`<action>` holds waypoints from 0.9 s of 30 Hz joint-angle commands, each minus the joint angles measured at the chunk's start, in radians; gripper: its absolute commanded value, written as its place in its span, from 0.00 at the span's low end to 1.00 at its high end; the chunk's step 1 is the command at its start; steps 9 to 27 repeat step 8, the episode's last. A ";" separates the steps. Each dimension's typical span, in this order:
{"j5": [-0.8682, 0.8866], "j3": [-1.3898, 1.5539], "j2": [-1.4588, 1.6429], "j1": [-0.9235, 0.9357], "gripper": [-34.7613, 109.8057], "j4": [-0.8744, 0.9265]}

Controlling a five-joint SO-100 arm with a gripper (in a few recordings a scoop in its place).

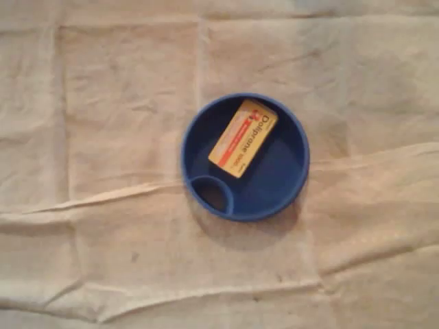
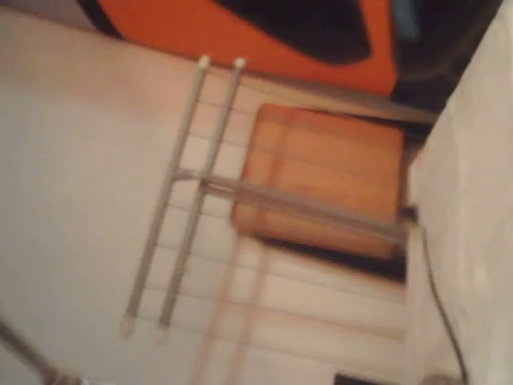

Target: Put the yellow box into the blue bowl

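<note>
- Covering the whole surface, creased cloth [image 1: 103, 103] lies open around the blue bowl [image 1: 278, 181] holding the yellow box [image 1: 243, 138].
- Blurred wrist view: perhaps a wooden board [image 2: 321, 176]; how the jaws stand cannot be told.

The box [image 1: 243, 139] has small print too blurred to read; a blurred orange shape [image 2: 176, 32] runs off the wrist view's top edge.

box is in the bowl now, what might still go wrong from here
1. The yellow box seems to rest slanted, its upper end close to the blue bowl's wall. A nudge might shift it, though probably not out.
2. The cloth is creased, and a fold runs up to the bowl, so the bowl may sit unevenly and slide if bumped.
</note>
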 commanded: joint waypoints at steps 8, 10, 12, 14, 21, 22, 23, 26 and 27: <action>0.011 0.091 0.086 -0.009 0.24 0.005; 0.011 0.091 0.086 -0.009 0.24 0.005; 0.011 0.091 0.086 -0.009 0.24 0.005; 0.011 0.091 0.086 -0.009 0.24 0.005; 0.011 0.091 0.086 -0.009 0.24 0.005; 0.011 0.091 0.086 -0.009 0.24 0.005; 0.011 0.091 0.086 -0.009 0.24 0.005; 0.011 0.091 0.086 -0.009 0.24 0.005; 0.011 0.091 0.086 -0.009 0.24 0.005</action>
